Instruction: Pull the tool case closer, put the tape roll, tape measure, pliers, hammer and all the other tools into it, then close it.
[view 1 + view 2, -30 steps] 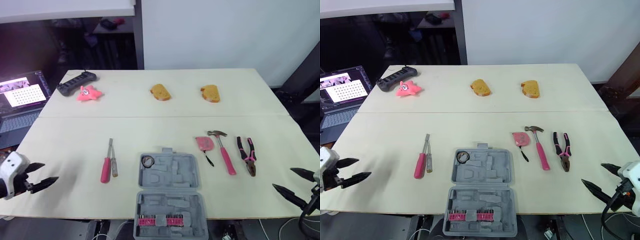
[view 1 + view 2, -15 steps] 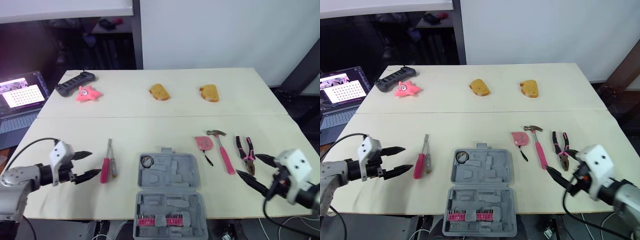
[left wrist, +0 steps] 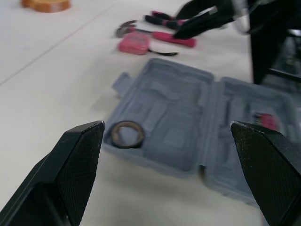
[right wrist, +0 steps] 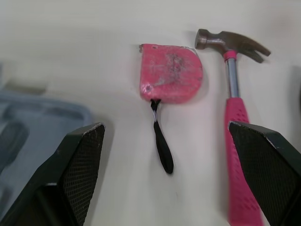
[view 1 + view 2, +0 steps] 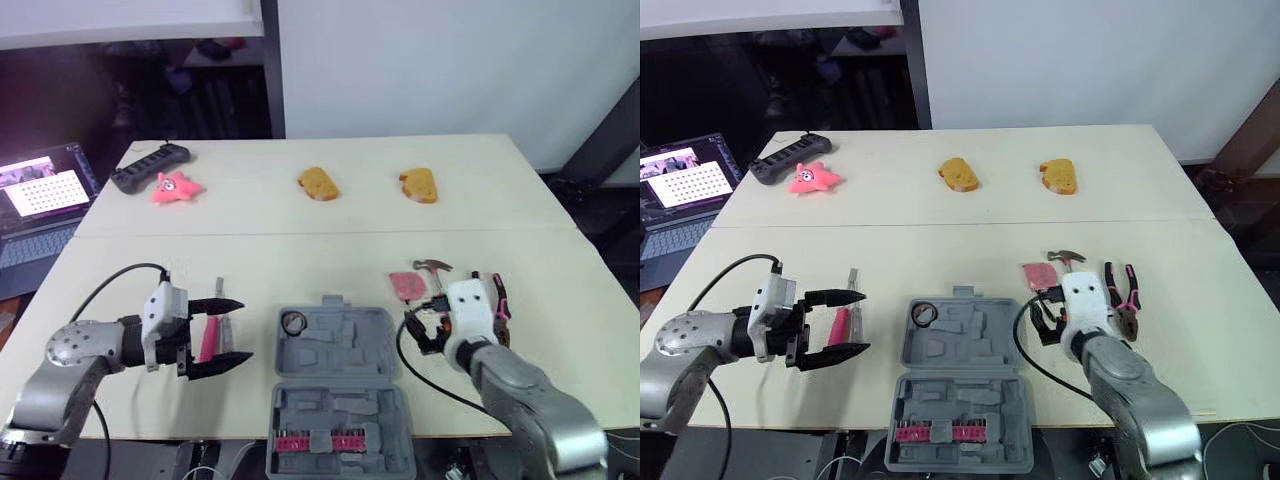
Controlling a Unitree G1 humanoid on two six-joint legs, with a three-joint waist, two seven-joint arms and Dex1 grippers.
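Pale table, white wall, laptop

One each: tool case, tape roll, tape measure, hammer, pliers. Two screwdrivers, two slices of bread.

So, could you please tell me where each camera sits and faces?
Left eye view: head, facing forward and down over the table; both arms flank the tool case.
Right eye view: beside it, same scene.
Left wrist view: left wrist, looking between the open left jaws across the case and tape roll toward the right jaws.
Right wrist view: right wrist, looking between the open right jaws at the tape measure and hammer.
Shared: both wrist views catch case, tape measure, hammer.
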